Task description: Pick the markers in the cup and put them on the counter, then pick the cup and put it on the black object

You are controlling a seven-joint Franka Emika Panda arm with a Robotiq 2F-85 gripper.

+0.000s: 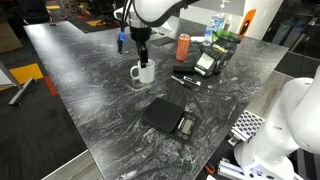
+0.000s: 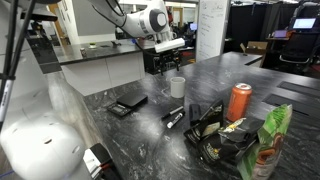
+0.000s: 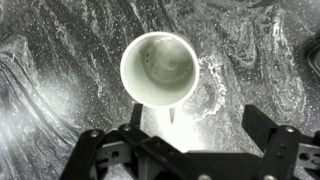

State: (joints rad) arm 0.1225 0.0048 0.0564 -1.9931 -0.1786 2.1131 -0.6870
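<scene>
The white cup [image 3: 160, 68] stands upright on the dark marbled counter [image 3: 50, 60], and its inside looks empty in the wrist view. My gripper [image 3: 198, 125] is open and hovers just above it, with the cup near the left finger. In both exterior views the gripper [image 1: 141, 52] [image 2: 168, 60] hangs over the cup [image 1: 144, 73] [image 2: 177, 87]. Dark markers [image 1: 186, 79] [image 2: 174, 117] lie on the counter next to the cup. The flat black object [image 1: 168, 117] [image 2: 127, 105] lies nearer the counter's edge.
An orange-red can [image 1: 183, 46] [image 2: 238, 102] stands near the markers. A pile of crumpled black-and-green snack bags sits beyond it. A white robot base [image 1: 285, 125] stands at the counter's edge.
</scene>
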